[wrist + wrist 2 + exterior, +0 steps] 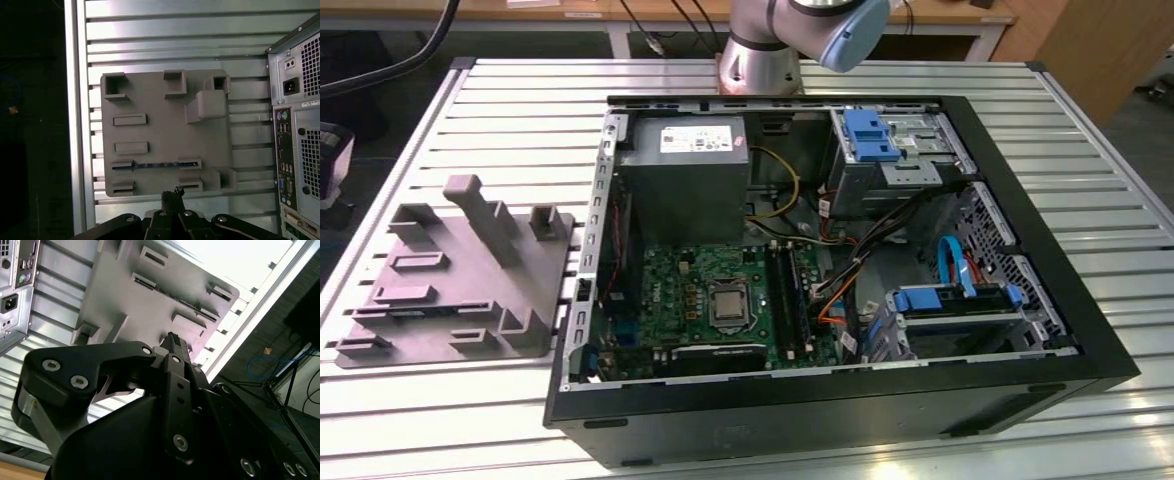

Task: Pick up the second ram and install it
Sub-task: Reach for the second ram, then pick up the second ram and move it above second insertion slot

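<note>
Hangs over the grey fixture tray (165,125) with gripper (173,195) pinched closed, empty. Keeps second ram (152,165) on edge in a tray slot, probably for easy grasping; tray at exterior view's left, on table (881,78).

We took this for a robotics lab or workshop bench. The table (480,110) was a ribbed metal work surface, and a robot arm (761,55) was mounted at its far edge. An opened desktop computer (787,425) lay on its side with boards and wiring bare. A grey moulded tray (467,270) sat at the exterior view's left. Wooden benches (947,15) stood beyond the table, and loose cables (265,365) trailed over the dark floor.
</note>
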`<state>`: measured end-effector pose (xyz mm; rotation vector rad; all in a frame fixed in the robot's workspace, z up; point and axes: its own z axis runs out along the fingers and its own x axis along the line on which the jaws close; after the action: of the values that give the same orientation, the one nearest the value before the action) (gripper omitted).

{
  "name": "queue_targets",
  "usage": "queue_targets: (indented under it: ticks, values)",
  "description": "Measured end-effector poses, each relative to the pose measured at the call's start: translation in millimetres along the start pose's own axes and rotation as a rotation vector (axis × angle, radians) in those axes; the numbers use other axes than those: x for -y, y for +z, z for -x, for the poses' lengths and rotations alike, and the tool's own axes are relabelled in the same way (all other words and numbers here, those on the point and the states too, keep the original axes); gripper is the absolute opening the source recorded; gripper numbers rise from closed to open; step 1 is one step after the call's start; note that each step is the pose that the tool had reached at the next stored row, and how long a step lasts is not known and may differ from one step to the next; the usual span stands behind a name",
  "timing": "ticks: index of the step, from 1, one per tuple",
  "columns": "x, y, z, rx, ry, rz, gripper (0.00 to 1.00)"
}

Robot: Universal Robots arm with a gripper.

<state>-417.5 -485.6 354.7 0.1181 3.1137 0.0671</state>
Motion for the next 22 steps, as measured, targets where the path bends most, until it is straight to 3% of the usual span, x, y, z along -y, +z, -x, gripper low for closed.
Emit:
queue_targets:
  ticks: [12,22]
  values:
    - [3.6,7.8,0.1,0.0000,0.000,-0.0004,0.10]
    - [3.7,9.0,0.1,0.0000,0.000,-0.0004,0.10]
